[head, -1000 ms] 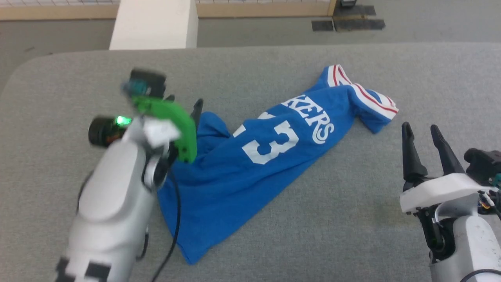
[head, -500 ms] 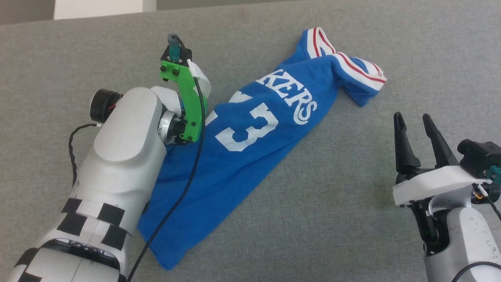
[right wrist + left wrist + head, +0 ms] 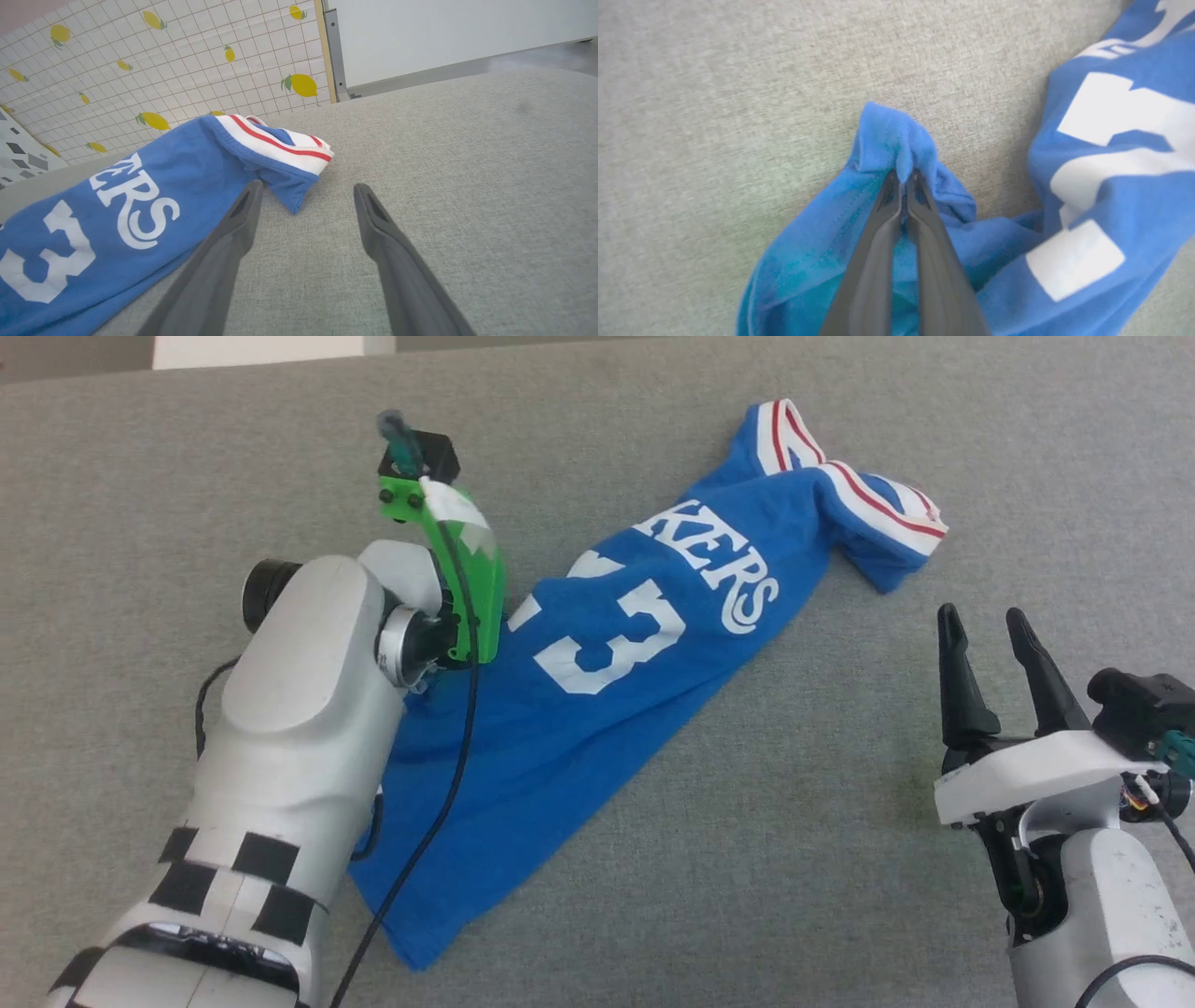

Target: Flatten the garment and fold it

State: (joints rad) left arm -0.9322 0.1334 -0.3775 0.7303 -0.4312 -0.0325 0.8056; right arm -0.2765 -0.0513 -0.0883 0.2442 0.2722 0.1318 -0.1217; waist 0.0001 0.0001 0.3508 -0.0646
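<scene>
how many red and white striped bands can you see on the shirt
2. The upper band sits at the garment's far end. The lower band runs along the bunched part just right of it. More trim may be folded underneath.

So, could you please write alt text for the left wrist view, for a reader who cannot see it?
The left tool is shut on a bunched fold of the blue garment, pinched between its two dark fingers. The rest of it, with white print, lies to the right on a grey fabric surface.
</scene>
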